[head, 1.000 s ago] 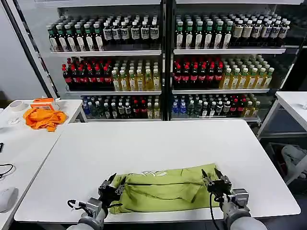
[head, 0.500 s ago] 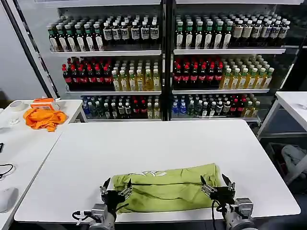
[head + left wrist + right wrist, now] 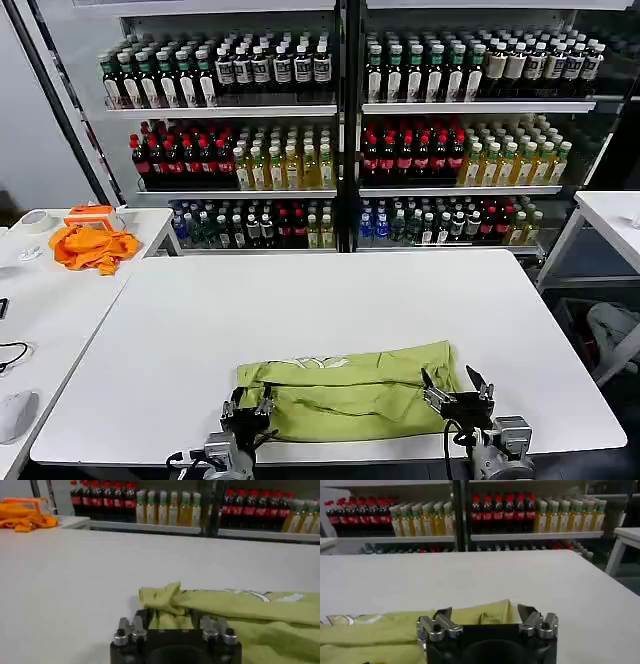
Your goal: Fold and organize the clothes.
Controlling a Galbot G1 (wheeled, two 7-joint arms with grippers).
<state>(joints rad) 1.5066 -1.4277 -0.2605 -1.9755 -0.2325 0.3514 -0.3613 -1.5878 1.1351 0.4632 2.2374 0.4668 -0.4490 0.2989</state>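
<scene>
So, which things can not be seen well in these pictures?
- T-shirt print: head view, folded under, a sliver shows.
- T-shirt near edge: left wrist view, left tool body covers it.
- Bottle labels: head view, too small.
- Orange cloth: left wrist view, cut by edge.

Folded tee btwn both claws

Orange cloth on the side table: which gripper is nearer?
Left. The left gripper sits at the shirt's left end, on the orange cloth's side; the right gripper is at the shirt's far right end.
</scene>
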